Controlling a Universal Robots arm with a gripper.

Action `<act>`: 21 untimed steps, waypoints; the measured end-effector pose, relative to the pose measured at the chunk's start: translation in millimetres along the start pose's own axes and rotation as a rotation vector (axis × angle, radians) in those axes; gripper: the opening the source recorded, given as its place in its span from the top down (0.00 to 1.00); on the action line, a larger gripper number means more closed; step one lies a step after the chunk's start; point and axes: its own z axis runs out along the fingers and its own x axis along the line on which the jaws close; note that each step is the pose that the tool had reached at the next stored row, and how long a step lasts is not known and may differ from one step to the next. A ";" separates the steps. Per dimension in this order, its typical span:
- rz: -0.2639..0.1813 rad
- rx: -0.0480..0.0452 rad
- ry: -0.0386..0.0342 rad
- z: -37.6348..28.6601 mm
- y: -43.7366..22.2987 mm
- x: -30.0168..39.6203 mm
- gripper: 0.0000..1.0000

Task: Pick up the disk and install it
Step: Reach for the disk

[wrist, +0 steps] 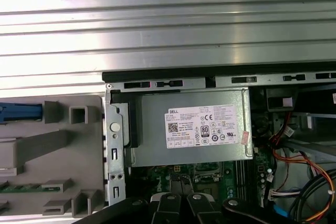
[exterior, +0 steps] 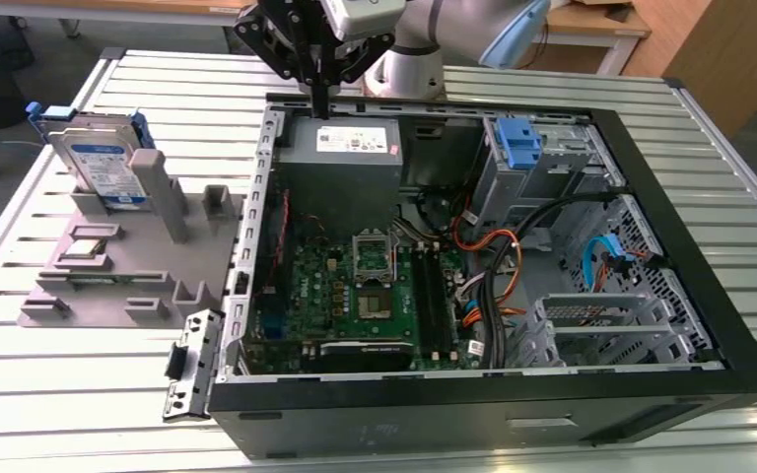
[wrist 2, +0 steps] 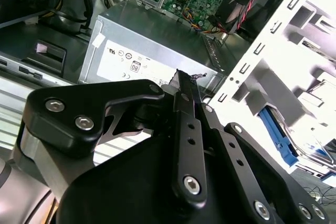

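The disk (exterior: 100,163), a silver drive with a white-and-blue label in a blue carrier, stands upright in a grey holder (exterior: 115,266) at the exterior view's left, beside the open computer case (exterior: 484,246). In the first wrist view the carrier's blue edge (wrist: 21,113) shows at the holder (wrist: 58,145). My gripper (exterior: 320,108) hangs over the case's back left corner, just above the grey power-supply box (exterior: 342,148), well apart from the disk. Its thin black fingers (wrist 2: 184,80) are pressed together and hold nothing.
Inside the case lie the green motherboard (exterior: 366,286), cable bundles (exterior: 511,246) and a metal drive cage holding a lone blue bracket (exterior: 516,143). A detached silver bracket (exterior: 188,365) lies by the case's front left corner. Everything rests on a ribbed metal table (exterior: 76,414).
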 end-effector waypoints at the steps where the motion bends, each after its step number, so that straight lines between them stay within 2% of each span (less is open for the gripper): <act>1: 0.000 0.0000 0.0000 0.0 0.0 0.0 0.90; 21: 0.000 0.0000 -0.0001 0.0 -0.4 4.8 0.90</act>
